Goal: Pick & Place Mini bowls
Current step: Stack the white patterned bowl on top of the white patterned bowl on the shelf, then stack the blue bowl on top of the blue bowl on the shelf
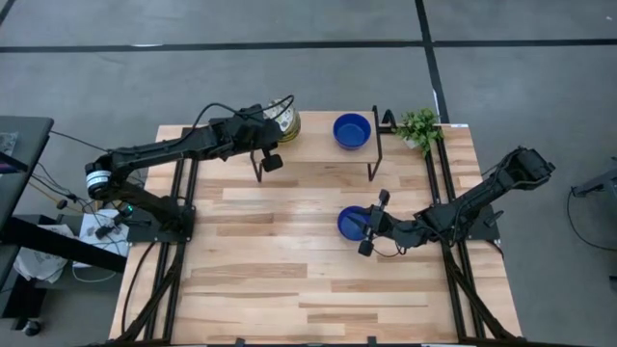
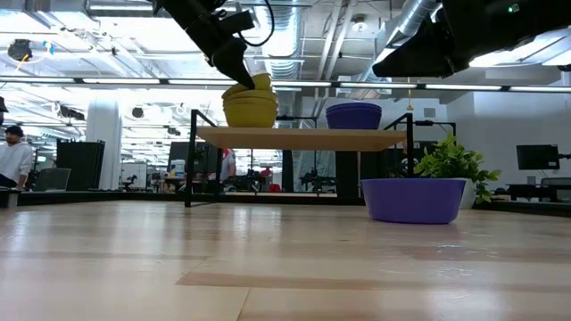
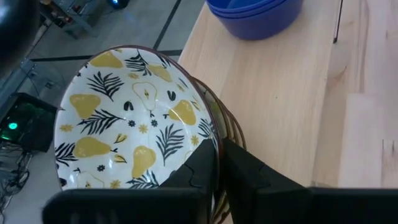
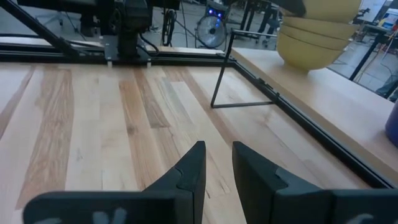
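A stack of mini bowls (image 1: 286, 118), white inside with yellow pears and dark leaves, yellow outside, stands on a raised wooden shelf (image 1: 318, 152). The top bowl (image 3: 124, 118) is tilted in my left gripper (image 3: 219, 163), which is shut on it. Stacked cobalt blue bowls (image 1: 352, 130) rest on the same shelf. Another blue bowl (image 2: 414, 199) sits by its base on the table. My right gripper (image 4: 217, 163) hangs above the table close to that bowl (image 1: 353, 223), its fingers a narrow gap apart and holding nothing. My left gripper pinches the top patterned bowl by its rim (image 3: 208, 134), with one finger inside the bowl and the other outside. The bowl is tipped up on that side, its far part still over the stack (image 2: 250, 107) beneath it.
The shelf stands on thin black wire legs (image 2: 190, 160) near the table's far edge. A small green potted plant (image 1: 419, 127) sits at the far right corner. Bare wooden tabletop (image 1: 280, 251) stretches across the middle and near side.
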Tool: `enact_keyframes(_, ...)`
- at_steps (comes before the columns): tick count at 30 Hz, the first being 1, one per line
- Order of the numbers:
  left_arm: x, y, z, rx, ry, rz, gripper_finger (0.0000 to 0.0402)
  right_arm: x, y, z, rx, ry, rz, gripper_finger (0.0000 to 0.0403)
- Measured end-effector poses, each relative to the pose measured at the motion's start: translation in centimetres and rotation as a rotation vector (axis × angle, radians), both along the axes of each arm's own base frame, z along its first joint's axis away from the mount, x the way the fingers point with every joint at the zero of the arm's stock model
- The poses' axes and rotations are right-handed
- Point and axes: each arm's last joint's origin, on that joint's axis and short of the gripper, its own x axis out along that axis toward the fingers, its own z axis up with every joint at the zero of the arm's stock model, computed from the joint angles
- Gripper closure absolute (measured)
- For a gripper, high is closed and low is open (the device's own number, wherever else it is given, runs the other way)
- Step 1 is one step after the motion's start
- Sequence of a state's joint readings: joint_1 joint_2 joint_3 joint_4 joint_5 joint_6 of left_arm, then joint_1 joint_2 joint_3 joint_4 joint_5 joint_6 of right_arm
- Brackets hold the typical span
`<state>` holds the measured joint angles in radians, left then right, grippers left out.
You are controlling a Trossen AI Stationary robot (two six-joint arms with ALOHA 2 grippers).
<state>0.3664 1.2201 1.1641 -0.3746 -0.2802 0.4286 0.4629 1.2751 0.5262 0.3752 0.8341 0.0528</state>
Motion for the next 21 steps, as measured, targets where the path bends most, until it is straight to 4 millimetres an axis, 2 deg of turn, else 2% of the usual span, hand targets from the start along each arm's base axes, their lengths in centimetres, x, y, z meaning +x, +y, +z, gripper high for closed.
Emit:
enact_keyframes(5,0.00,0.00,0.00,0.001,0.000,0.001,0.0367,0.00,0.00,0.00,0.000,0.000,0.000,0.0333)
enact_keyframes(15,-0.02,0.00,0.05,0.004,-0.003,0.004,0.0290,0.00,0.00,0.00,0.000,0.000,0.000,0.0333)
enact_keyframes(21,-0.45,-0.14,0.45,0.012,-0.016,0.009,0.0271,-0.01,-0.01,-0.03,-0.002,0.004,0.000,0.0333)
